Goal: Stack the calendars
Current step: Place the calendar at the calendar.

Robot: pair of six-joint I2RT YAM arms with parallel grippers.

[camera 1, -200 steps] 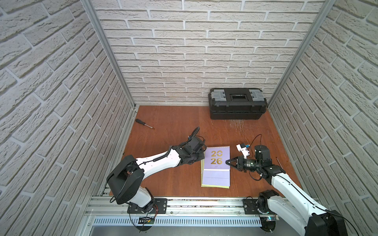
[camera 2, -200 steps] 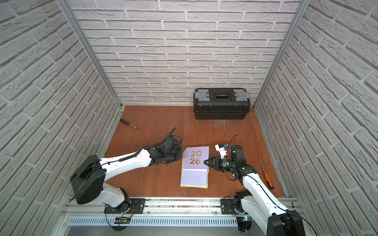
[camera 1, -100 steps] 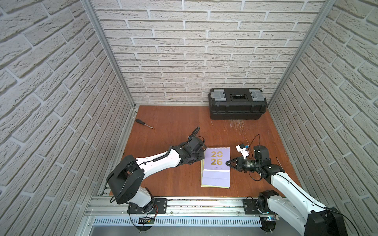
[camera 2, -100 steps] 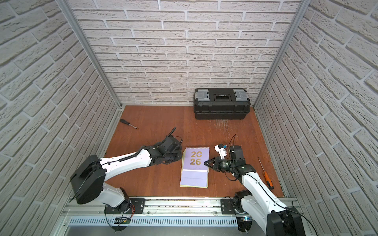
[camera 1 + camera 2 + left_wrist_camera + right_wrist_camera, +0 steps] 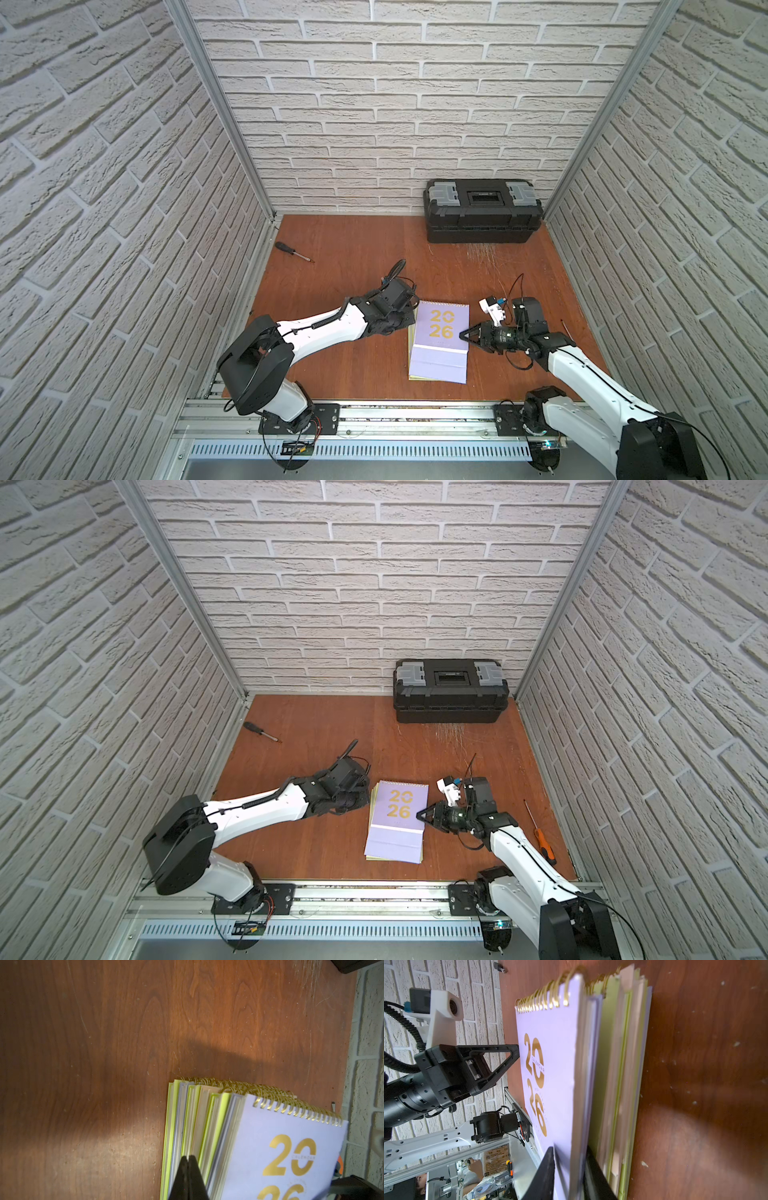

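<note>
The calendars (image 5: 440,345) (image 5: 397,825) lie in one stack at the middle of the wooden table, a lavender one with a gold "2026" on top. Lime green, lavender and peach edges show below it (image 5: 187,1126) (image 5: 623,1064). My left gripper (image 5: 410,321) (image 5: 188,1160) is shut, its tip against the stack's left side. My right gripper (image 5: 460,333) (image 5: 569,1167) is at the stack's right edge. Its jaws straddle the top lavender calendar's edge, one finger above the cover with a thin gap, the other under it.
A black toolbox (image 5: 482,216) stands against the back wall on the right. A black-handled screwdriver (image 5: 291,250) lies at the back left, an orange one (image 5: 540,837) by the right wall. Brick walls close three sides; a metal rail (image 5: 374,415) runs along the front.
The right gripper's jaws have spread a little round the top calendar's edge. The left arm has stayed put, but the top calendar has shifted and turned slightly.
</note>
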